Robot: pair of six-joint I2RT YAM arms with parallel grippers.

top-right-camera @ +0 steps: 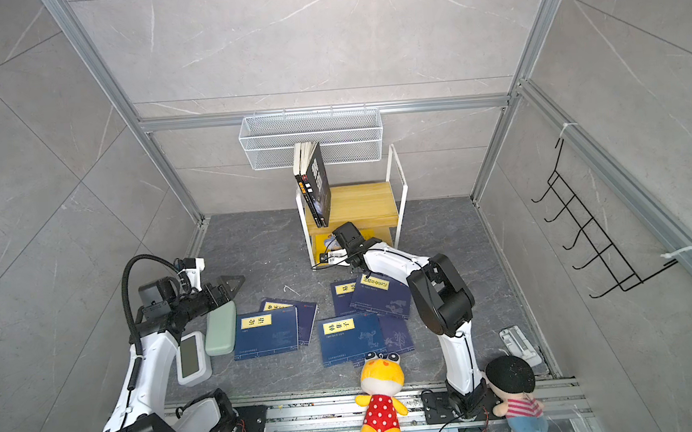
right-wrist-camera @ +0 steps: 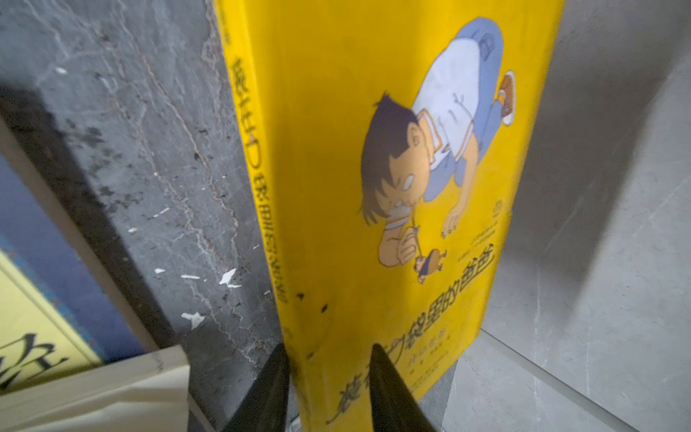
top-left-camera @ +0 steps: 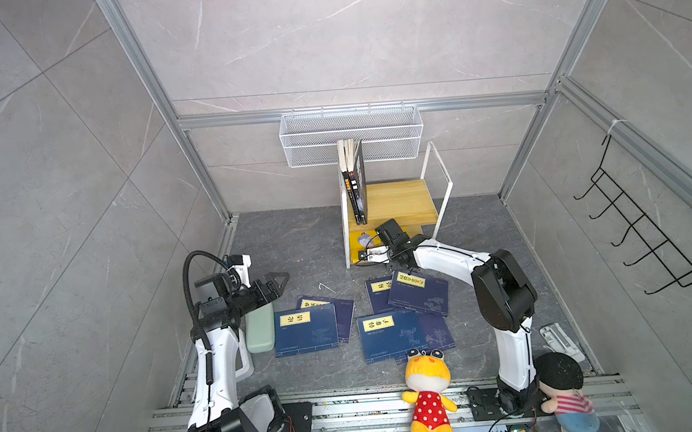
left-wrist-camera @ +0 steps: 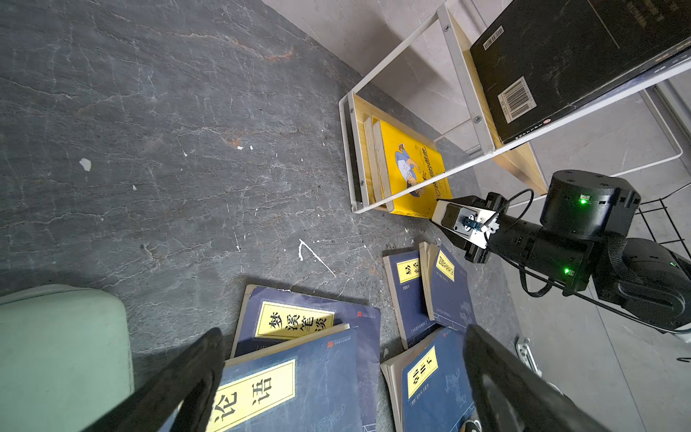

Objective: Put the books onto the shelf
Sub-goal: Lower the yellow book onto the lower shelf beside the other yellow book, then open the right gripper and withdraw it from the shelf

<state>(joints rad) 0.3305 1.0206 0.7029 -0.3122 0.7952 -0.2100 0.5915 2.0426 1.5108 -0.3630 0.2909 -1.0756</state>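
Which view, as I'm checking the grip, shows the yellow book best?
Right wrist: the yellow book fills it, close up at the right gripper. Left wrist shows it small in the shelf; both top views, a sliver.

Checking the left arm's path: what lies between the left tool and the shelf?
Nothing: in both top views the floor between the open left tool and the shelf is bare; the navy books lie off that line.
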